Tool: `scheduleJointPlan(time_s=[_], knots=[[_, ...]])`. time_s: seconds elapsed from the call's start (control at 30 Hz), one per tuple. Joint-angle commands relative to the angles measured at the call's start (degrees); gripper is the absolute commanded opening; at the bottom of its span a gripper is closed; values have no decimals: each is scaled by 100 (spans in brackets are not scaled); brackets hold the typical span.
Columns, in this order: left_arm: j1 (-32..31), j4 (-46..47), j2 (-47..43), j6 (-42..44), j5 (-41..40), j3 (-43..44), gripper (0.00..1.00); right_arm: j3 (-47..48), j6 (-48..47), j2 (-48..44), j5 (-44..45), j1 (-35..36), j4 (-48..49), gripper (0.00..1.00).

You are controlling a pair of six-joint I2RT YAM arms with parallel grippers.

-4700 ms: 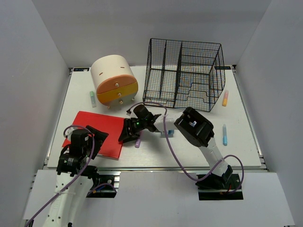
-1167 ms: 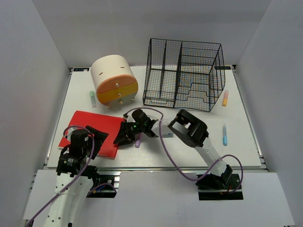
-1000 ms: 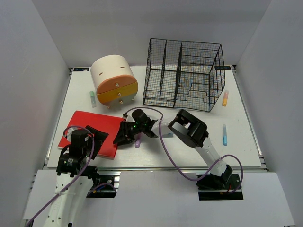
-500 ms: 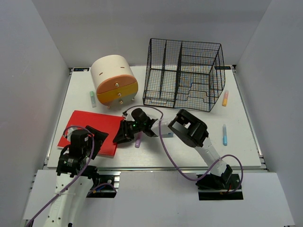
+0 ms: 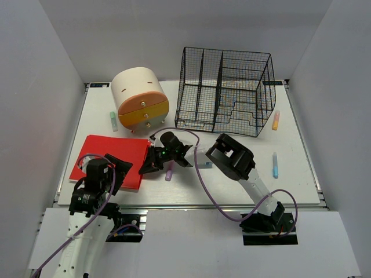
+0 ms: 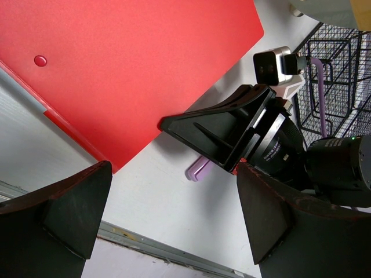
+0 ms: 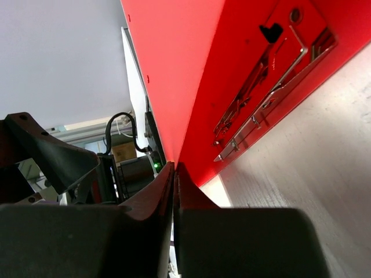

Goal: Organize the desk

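R gripper pinched shut on red folder edge; the contact was hidden from the top cam.
Its arm lay low, reaching left across desk. L gripper hung wide open over folder's near corner. Purple marker partly covered.

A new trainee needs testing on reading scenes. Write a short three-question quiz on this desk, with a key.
1. True or false: the right gripper is shut on the edge of the red folder.
2. What lies just to the right of the wire basket? A) the red folder B) an orange marker C) a stapler
3. Fill in the missing word: the left gripper has its jaws ____, holding nothing.

Key: 1 true; 2 B; 3 open.
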Motion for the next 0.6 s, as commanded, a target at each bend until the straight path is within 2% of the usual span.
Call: scheduleJointPlan(time_s=[0.0, 0.23, 0.57], knots=[[45, -41, 4, -57, 54, -27, 98, 67, -21, -5, -27, -15, 295, 2], [45, -138, 4, -232, 212, 26, 98, -319, 268, -445, -238, -155, 988, 0], [45, -121, -23, -320, 344, 17, 98, -636, 1182, -963, -537, -445, 1991, 0]])
